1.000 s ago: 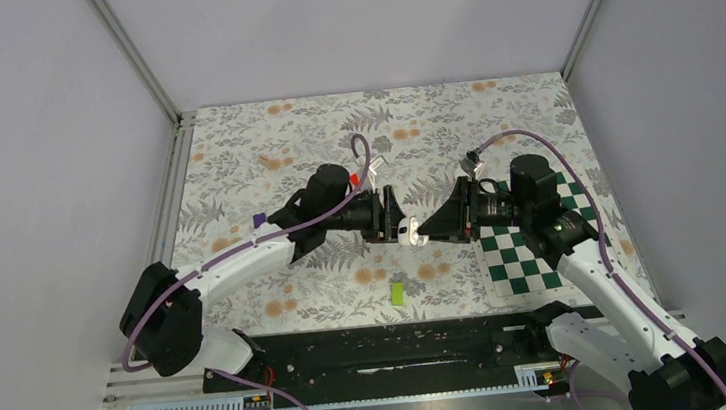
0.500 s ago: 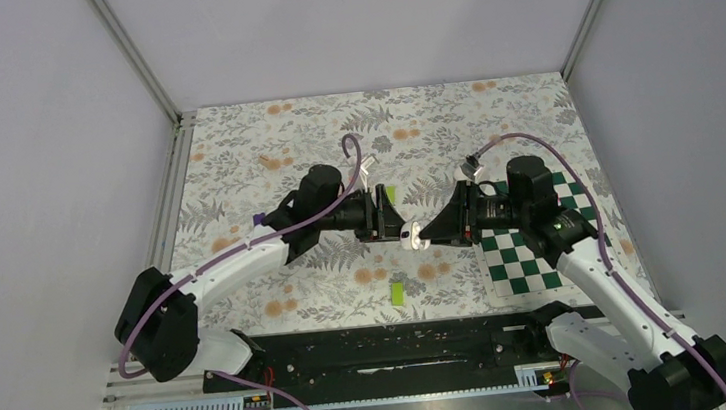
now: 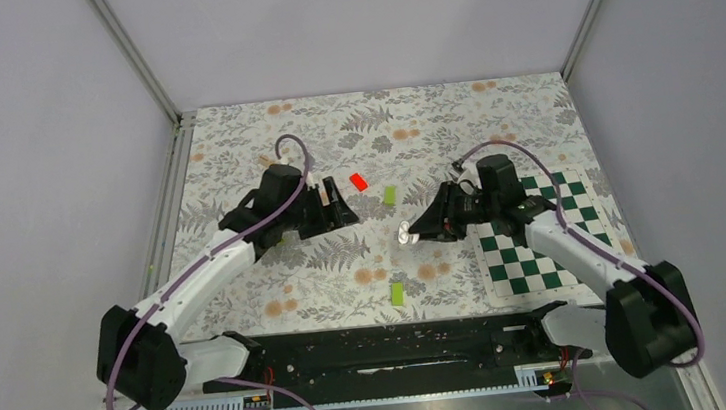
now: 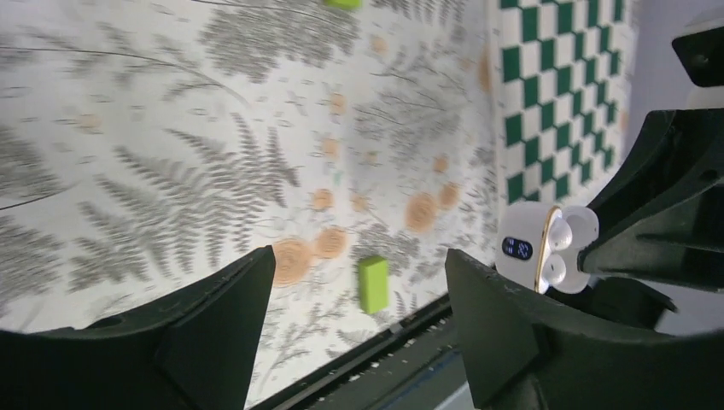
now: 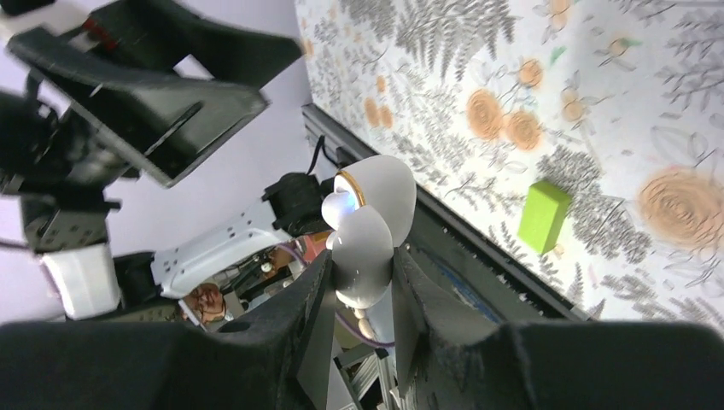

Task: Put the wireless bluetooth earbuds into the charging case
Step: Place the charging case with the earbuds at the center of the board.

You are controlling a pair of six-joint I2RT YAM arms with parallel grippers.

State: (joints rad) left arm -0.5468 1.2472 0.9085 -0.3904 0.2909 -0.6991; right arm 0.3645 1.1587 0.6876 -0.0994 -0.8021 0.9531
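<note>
Above the middle of the floral surface (image 3: 275,274), the right hand (image 5: 360,282) pinches the charging case (image 4: 522,249) by its hinged-open lid. Two white earbuds (image 4: 559,232) look seated in their wells, so the insertion seems all but done. The left hand (image 4: 359,254) hangs well apart, spread wide and holding nothing. The call now, by my read: press each bud fully home if needed, then bring that free left hand in to tip the lower half shut without knocking the case out of the pinch.
</note>
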